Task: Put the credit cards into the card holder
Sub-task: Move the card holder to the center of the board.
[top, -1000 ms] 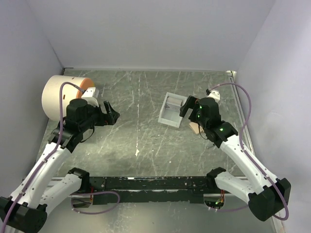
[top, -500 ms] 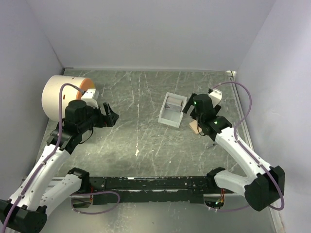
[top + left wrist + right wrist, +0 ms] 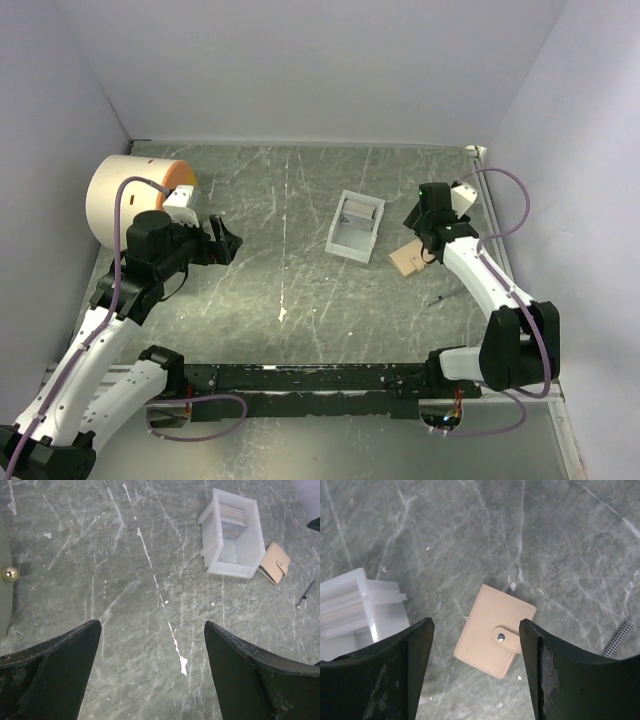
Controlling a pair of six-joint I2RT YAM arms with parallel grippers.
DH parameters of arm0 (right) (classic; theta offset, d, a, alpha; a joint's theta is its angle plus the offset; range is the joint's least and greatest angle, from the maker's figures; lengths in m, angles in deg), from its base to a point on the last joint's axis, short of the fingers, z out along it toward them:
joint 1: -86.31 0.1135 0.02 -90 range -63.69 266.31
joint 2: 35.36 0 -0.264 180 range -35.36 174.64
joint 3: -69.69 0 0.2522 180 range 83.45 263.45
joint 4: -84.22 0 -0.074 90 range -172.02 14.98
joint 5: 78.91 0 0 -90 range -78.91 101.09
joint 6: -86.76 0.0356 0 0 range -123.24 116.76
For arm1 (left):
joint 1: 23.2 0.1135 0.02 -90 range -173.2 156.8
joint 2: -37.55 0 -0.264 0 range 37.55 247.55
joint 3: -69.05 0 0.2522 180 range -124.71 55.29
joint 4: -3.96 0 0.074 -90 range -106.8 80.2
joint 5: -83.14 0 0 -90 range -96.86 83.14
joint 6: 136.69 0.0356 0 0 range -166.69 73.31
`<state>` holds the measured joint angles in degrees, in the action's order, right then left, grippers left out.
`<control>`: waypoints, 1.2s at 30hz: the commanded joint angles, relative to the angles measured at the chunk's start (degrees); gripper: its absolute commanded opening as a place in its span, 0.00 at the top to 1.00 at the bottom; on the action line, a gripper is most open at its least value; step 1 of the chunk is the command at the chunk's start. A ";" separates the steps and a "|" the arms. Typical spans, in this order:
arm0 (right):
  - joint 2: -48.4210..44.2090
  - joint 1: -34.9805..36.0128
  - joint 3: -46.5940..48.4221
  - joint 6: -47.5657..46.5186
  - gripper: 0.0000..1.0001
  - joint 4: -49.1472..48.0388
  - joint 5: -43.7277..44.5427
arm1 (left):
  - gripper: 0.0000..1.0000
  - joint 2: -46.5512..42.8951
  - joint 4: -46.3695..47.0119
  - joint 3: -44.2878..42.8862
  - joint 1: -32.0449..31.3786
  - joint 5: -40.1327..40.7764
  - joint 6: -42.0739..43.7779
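The white card holder (image 3: 355, 225) stands mid-table, right of centre. Several credit cards (image 3: 233, 519) stand stacked on edge at one end of it; they also show in the right wrist view (image 3: 342, 612), inside the holder (image 3: 382, 615). No loose card is in view. My right gripper (image 3: 417, 228) is open and empty, above the closed tan wallet (image 3: 490, 625), just right of the holder. My left gripper (image 3: 225, 240) is open and empty over bare table, well left of the holder (image 3: 235, 562).
The tan wallet (image 3: 408, 260) lies shut with its snap strap, right of the holder. A thin pen (image 3: 445, 296) lies near the right edge. A large white cylinder with an orange face (image 3: 130, 195) stands at the far left. Walls enclose the table.
My right arm has swung right and back, off the holder, uncovering the tan wallet. My left gripper has barely moved.
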<state>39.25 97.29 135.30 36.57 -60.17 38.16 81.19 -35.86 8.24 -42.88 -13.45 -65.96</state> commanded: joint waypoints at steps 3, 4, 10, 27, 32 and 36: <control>5.75 -2.23 -0.09 0.99 0.34 -3.86 -2.10 | 0.04 -0.47 0.31 0.42 0.49 -2.32 1.45; 6.54 -2.38 -0.27 1.47 0.35 -4.46 -2.24 | 0.04 -0.47 0.31 0.45 0.52 -2.59 1.43; 12.97 -2.47 0.40 2.49 0.35 -5.75 -3.42 | 0.04 -1.50 1.03 0.89 0.51 -3.18 1.46; 20.97 -2.99 0.53 3.47 0.38 1.12 -2.06 | 0.04 -1.54 1.23 1.22 0.46 -4.72 1.25; 19.49 -2.75 -2.25 2.68 0.41 2.21 -3.85 | 0.04 -1.21 1.54 1.32 0.52 -5.53 1.25; 17.02 -1.52 -4.17 2.60 0.44 2.70 -4.15 | 0.04 -0.79 1.37 1.25 0.54 -5.58 1.16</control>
<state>58.00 94.88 134.30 39.24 -62.60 35.04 80.25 -35.73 9.22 -42.88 -17.42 -65.32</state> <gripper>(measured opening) 0.574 0.962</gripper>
